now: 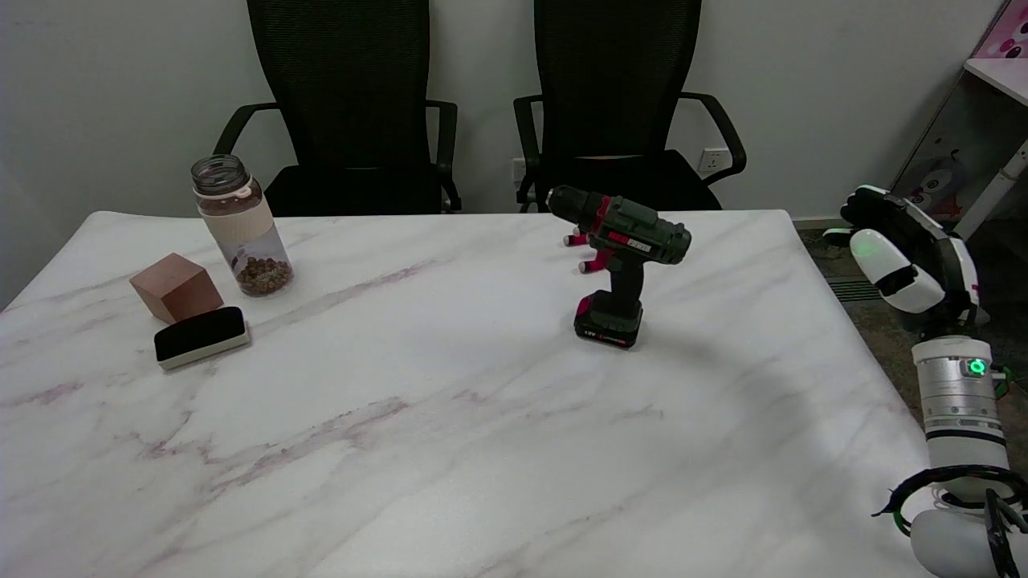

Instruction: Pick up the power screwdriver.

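The power screwdriver (622, 261), dark green and black with red trim, stands upright on its battery base on the marble table (418, 417), right of centre toward the far edge, its chuck pointing left. My right hand (907, 257) hangs beyond the table's right edge, well to the right of the tool and apart from it. Its fingers are extended and it holds nothing.
At the far left stand a clear jar with brown contents (239, 229), a brown wooden cube (176, 286) and a black eraser (201, 336). Small pink-tipped pieces (585, 253) lie just behind the screwdriver. Two black office chairs (618, 104) stand behind the table.
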